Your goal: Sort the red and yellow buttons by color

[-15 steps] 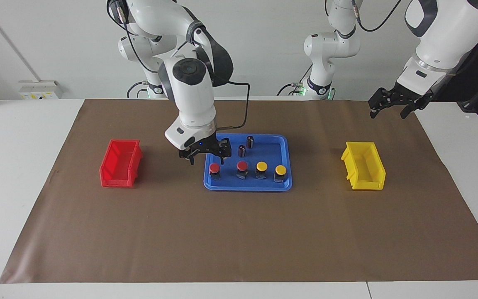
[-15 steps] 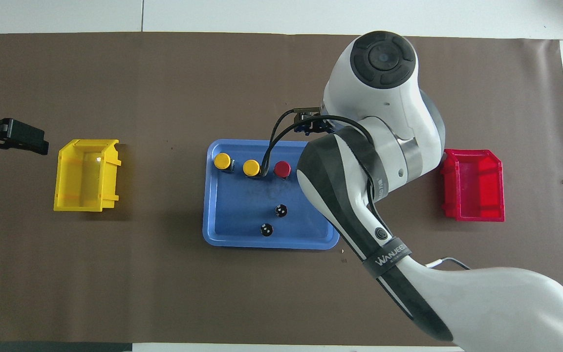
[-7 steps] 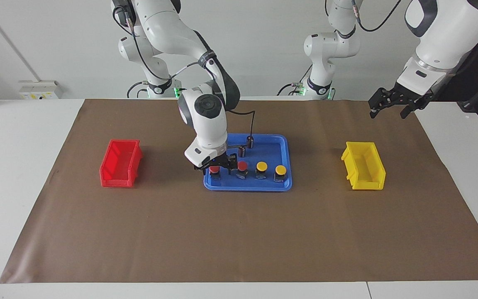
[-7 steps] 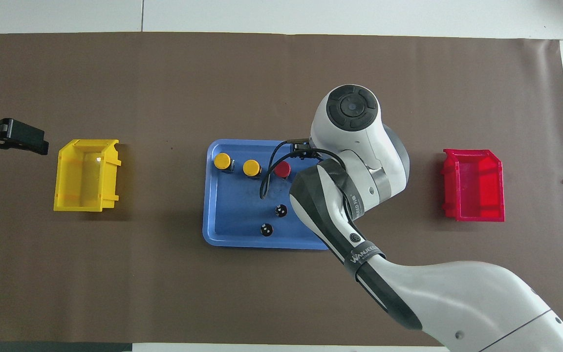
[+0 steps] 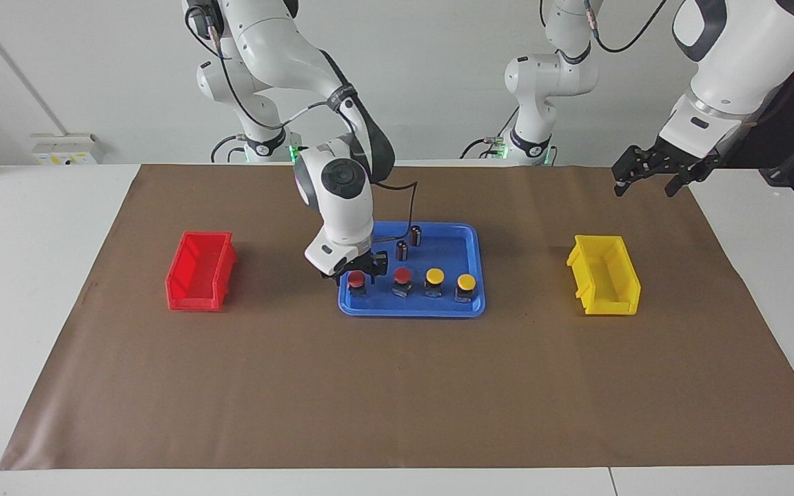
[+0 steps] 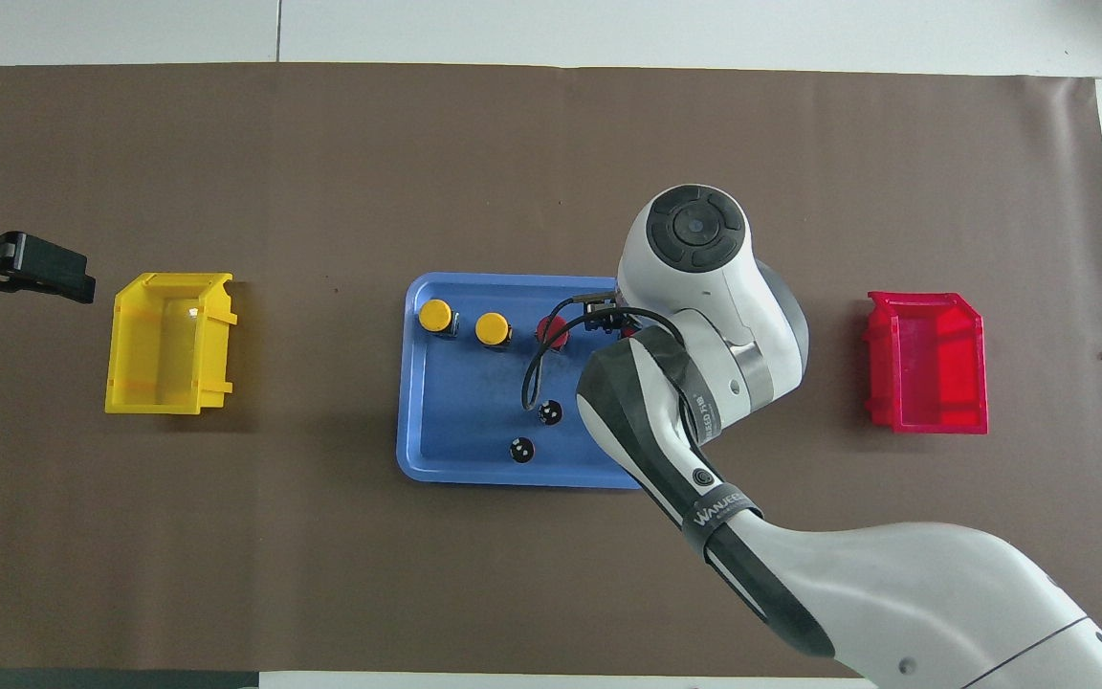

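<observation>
Our right gripper [image 5: 353, 273] was down in the tray [image 5: 469, 238] at the end red button [image 5: 356, 279], a finger showing on either side of its cap. We could not tell whether the fingers were pressing on it or only standing beside it. In the overhead view our right arm covered all but a bit of that button's red cap, so we had mostly the facing view to go by.

Our left gripper [image 5: 652, 169] waited in the air, with its fingers spread and nothing between them. In the overhead view it showed only at the nine o'clock edge [image 6: 20, 271], next to the yellow bin [image 6: 168, 343], cut off by the frame.

The tray held the four buttons in one row along its edge farther from us. Taking the tray as a clock in the facing view, the row ran from seven o'clock to five: the red button at the gripper, the second red button [image 5: 402, 276], the first yellow button [image 5: 435, 277], and the second yellow button [image 5: 466, 282]. Two dark cylinders [image 5: 415, 235] stood near twelve o'clock, nearer to us than the row, and a black cable crossed in front of them.

The red bin [image 5: 200, 270] stood toward our right arm's end of the table. The yellow bin stood toward our left arm's end. No button showed in either.
</observation>
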